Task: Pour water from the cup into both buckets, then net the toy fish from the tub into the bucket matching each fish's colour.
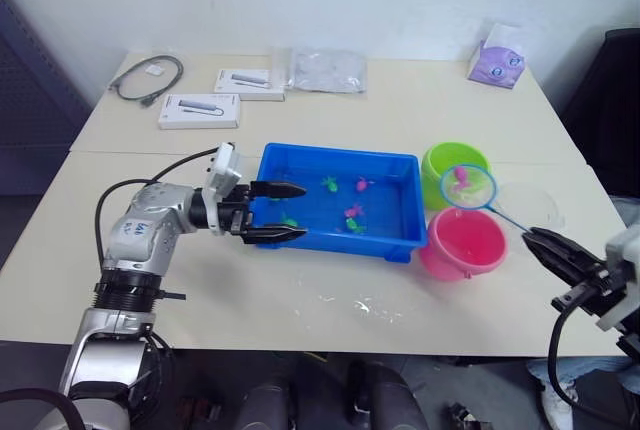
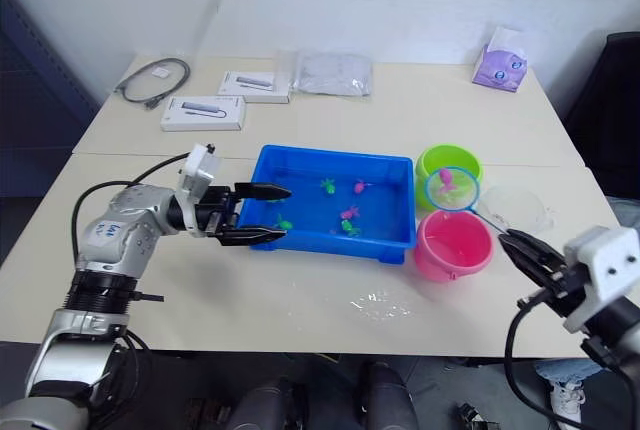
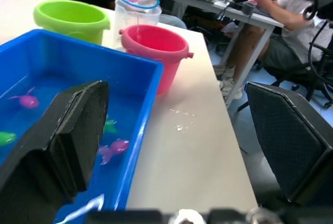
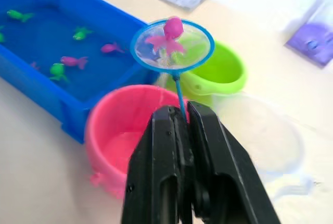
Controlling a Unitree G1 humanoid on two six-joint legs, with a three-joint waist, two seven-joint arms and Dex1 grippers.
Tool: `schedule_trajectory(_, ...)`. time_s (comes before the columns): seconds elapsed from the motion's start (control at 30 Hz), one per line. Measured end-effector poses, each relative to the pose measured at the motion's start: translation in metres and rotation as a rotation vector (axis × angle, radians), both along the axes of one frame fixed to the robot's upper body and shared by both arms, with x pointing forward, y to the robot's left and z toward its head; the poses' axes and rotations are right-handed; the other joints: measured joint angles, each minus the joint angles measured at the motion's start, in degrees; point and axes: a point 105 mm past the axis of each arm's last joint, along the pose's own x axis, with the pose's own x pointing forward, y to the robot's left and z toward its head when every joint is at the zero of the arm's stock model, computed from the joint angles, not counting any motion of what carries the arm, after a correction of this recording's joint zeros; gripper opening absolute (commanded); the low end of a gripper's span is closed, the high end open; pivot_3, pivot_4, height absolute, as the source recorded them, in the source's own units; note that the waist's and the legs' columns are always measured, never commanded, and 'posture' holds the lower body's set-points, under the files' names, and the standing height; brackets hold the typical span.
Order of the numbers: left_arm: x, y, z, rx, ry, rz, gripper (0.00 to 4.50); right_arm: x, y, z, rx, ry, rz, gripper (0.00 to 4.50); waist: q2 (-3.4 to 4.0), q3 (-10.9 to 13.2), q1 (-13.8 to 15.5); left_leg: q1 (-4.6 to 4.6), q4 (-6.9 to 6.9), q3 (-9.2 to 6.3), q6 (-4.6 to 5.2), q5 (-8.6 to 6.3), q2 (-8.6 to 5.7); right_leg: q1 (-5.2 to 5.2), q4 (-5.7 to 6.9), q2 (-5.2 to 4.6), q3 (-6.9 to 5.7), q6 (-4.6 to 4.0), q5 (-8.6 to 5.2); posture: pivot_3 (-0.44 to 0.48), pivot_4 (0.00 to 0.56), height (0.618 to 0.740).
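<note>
I see a pale beige table [image 1: 150,280] against a white wall | glossy blue tub [image 1: 338,240] frame centre, tiny fish [image 1: 353,216] afloat | lime bucket [image 1: 440,165], pink bucket [image 1: 462,245], clear cup [image 2: 520,208] centre-right | my right pincer [image 1: 543,245] clamps the net [image 1: 468,187], pink fish [image 4: 171,31] inside, above the buckets | left pincer [image 1: 285,213] gapes over the tub's left rim.

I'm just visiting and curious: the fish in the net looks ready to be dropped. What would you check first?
1. Right gripper shut on the net handle: ok.
2. Pink fish sits in the net: ok.
3. Net hoop over the pink bucket: not ok; it hangs between it and the green bucket.
4. Pink bucket upright: ok.
5. Left gripper open at the tub rim, away from the buckets: ok.
</note>
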Motion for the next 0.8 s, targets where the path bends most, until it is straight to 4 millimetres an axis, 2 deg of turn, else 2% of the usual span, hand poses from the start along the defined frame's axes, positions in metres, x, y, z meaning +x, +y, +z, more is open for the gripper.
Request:
schedule_trajectory(0.13, -0.001, -0.003, 0.000, -0.010, 0.000, -0.011, 4.47, -0.009, -0.020, -0.012, -0.165, -0.069, -0.051, 0.00, 0.01, 0.00, -0.25, 0.17, -0.02, 0.01, 0.01, -0.03, 0.02, 0.13, 0.01, -0.20, 0.24, -0.02, -0.01, 0.000, 0.150, 0.740)
schedule_trajectory(0.3, -0.001, -0.005, -0.001, -0.013, 0.001, -0.016, 4.47, -0.016, -0.026, -0.020, -0.272, -0.129, -0.052, 0.00, 0.01, -0.01, -0.66, 0.19, -0.02, -0.02, -0.06, -0.05, 0.10, 0.12, 0.08, -0.26, 0.25, -0.09, -0.05, 0.000, 0.150, 0.740)
schedule_trajectory(0.6, -0.002, -0.005, -0.002, -0.012, 0.005, -0.019, 4.47, -0.026, -0.015, -0.039, -0.511, -0.214, 0.003, 0.00, 0.04, -0.02, -1.22, 0.22, -0.01, -0.03, -0.11, -0.07, 0.11, 0.12, 0.10, -0.33, 0.26, -0.13, -0.07, 0.000, 0.150, 0.740)
schedule_trajectory(0.8, -0.002, -0.009, -0.003, -0.018, 0.011, -0.027, 4.47, -0.020, -0.014, -0.046, -0.718, -0.274, -0.025, 0.00, 0.07, -0.04, -1.23, 0.22, 0.00, -0.03, -0.14, -0.07, 0.12, 0.10, 0.13, -0.35, 0.28, -0.16, -0.09, 0.000, 0.150, 0.740)
